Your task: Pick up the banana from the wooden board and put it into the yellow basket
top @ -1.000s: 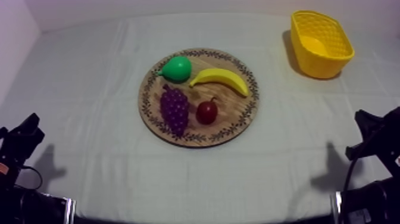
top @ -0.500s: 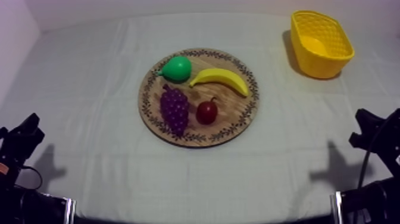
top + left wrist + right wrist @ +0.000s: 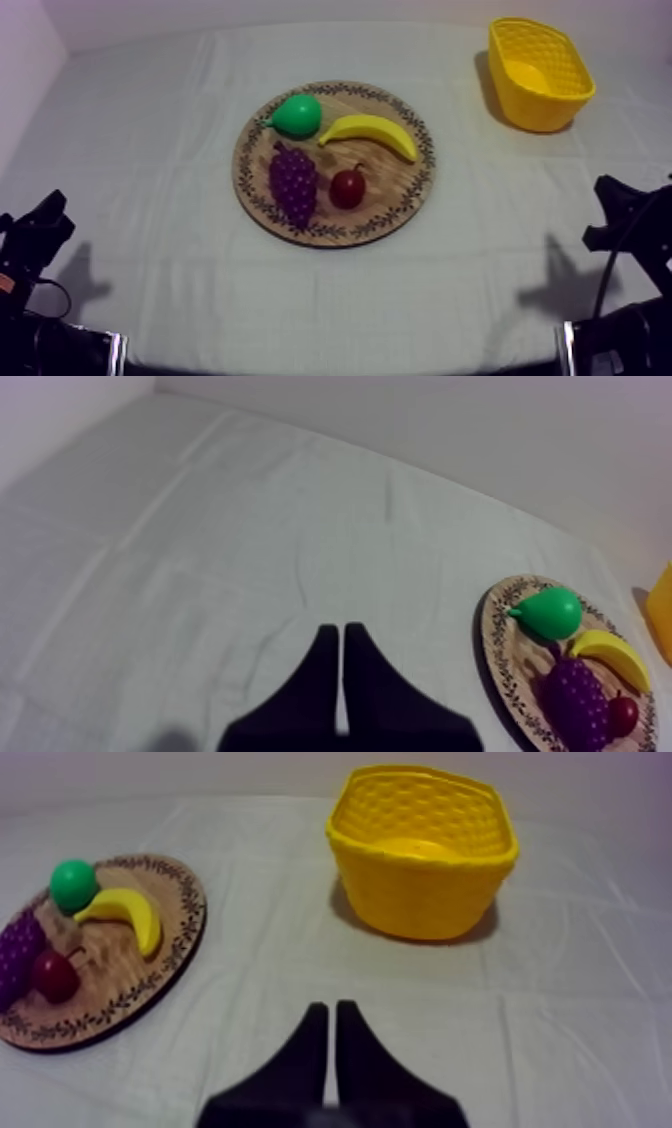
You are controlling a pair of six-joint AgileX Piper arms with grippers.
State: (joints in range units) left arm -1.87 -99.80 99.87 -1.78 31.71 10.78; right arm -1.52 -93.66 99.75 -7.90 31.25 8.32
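Banana judged light, stiff and smooth-skinned, likely slippery; the best hold looked to be across the thick middle of its curve. It was bright yellow and crescent-shaped, lying flat on the wooden board with one tip just beside the pear, well apart from the yellow basket at the far right of the bench. Left pincer and right pincer each had fingers pressed together on nothing, over bare cloth.

Bare worktop between board and basket at upper right; hemming the banana: pear just beside, left; grapes, small red fruit below.
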